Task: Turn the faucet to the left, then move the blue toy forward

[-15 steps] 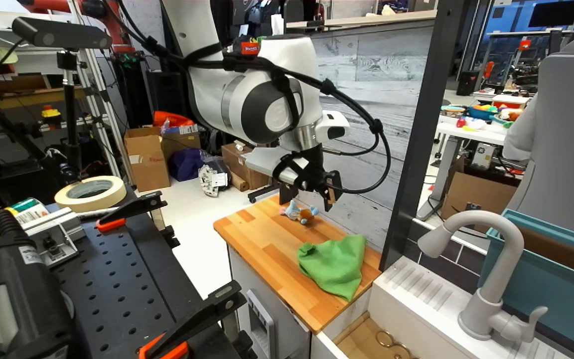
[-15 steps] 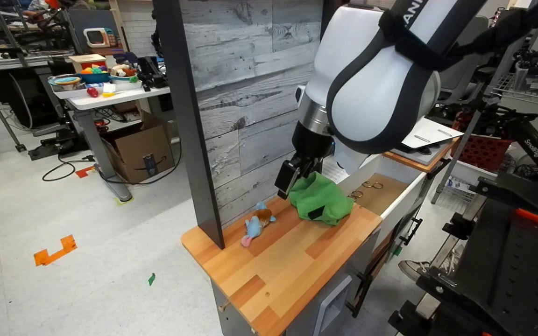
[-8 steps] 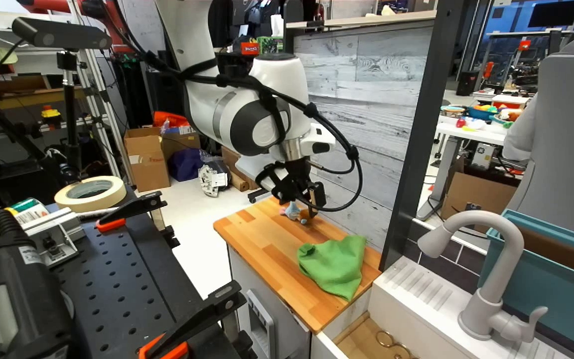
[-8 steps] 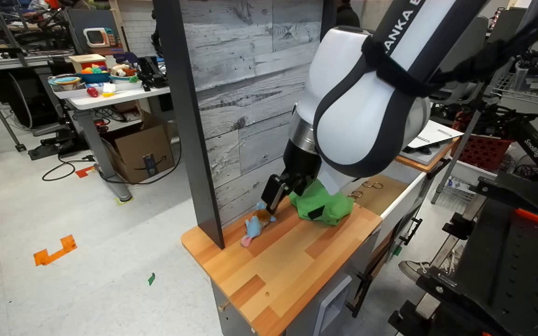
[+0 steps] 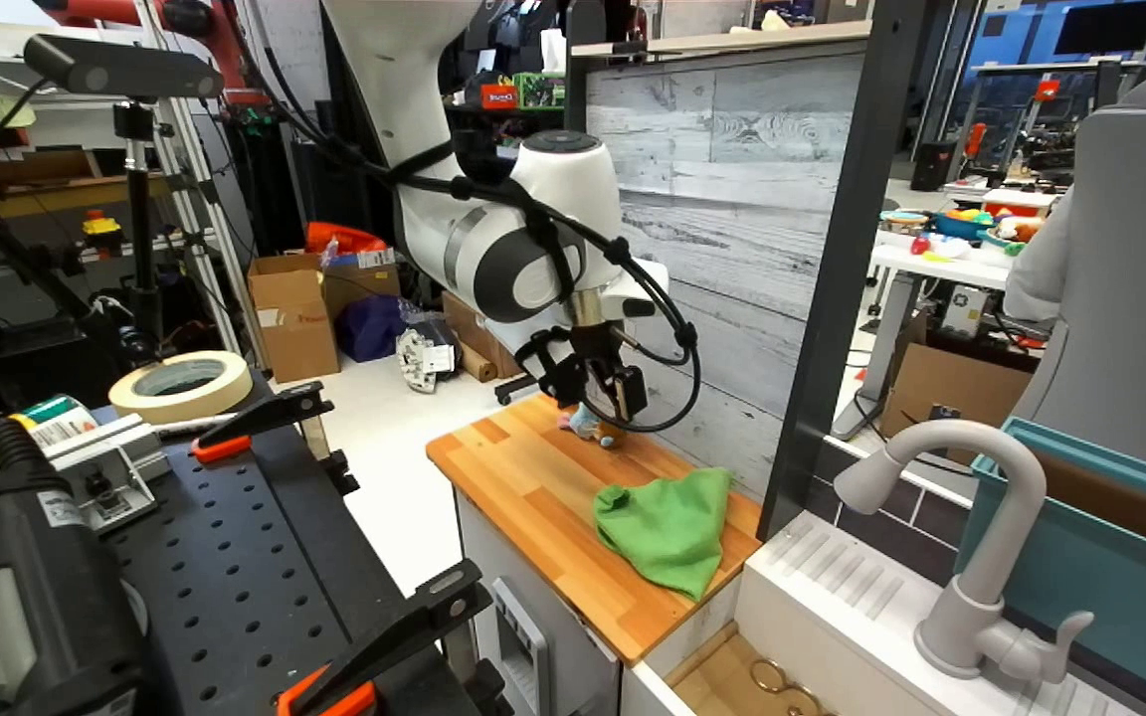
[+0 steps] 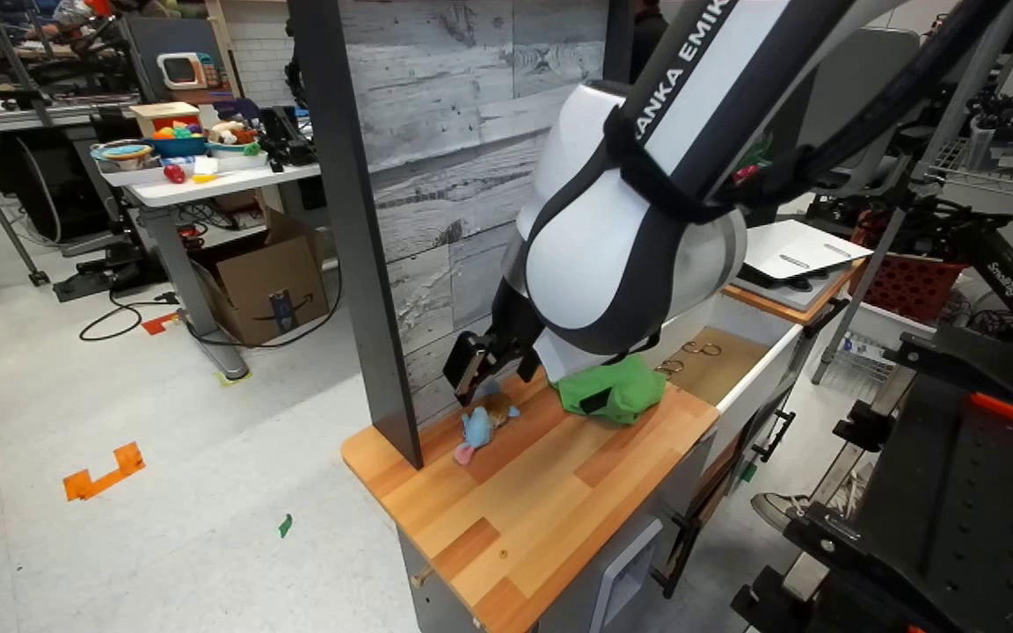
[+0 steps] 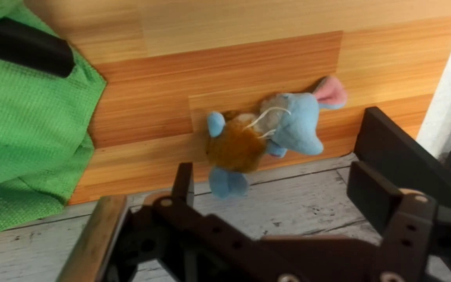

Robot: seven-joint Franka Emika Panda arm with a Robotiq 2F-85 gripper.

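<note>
My gripper (image 7: 273,168), spread wide, hangs just above the blue toy (image 7: 245,143), which lies near the green cloth (image 5: 668,527) but apart from it; the gray faucet (image 5: 1009,527) stands well off the cloth's opposite side.

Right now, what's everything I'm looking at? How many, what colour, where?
counter: at least 1, brown wood, beside the plank wall
plank wall: 1, pale grey, along the counter
stuffed toy: 1, blue with brown and pink, on the counter
cloth: 1, green, on the counter
faucet: 1, grey, on a white ledge
tub: 1, teal, behind the faucet
tape roll: 1, cream, at one end of the black bench
clamps: at least 2, black and orange, along the black bench
cardboard boxes: several, brown, in the background
table: at least 1, white, in the background
More behind: too crowded to count
nearest robot arm: 1, white and black, above the counter
claw: 1, black, open near the stuffed toy
</note>
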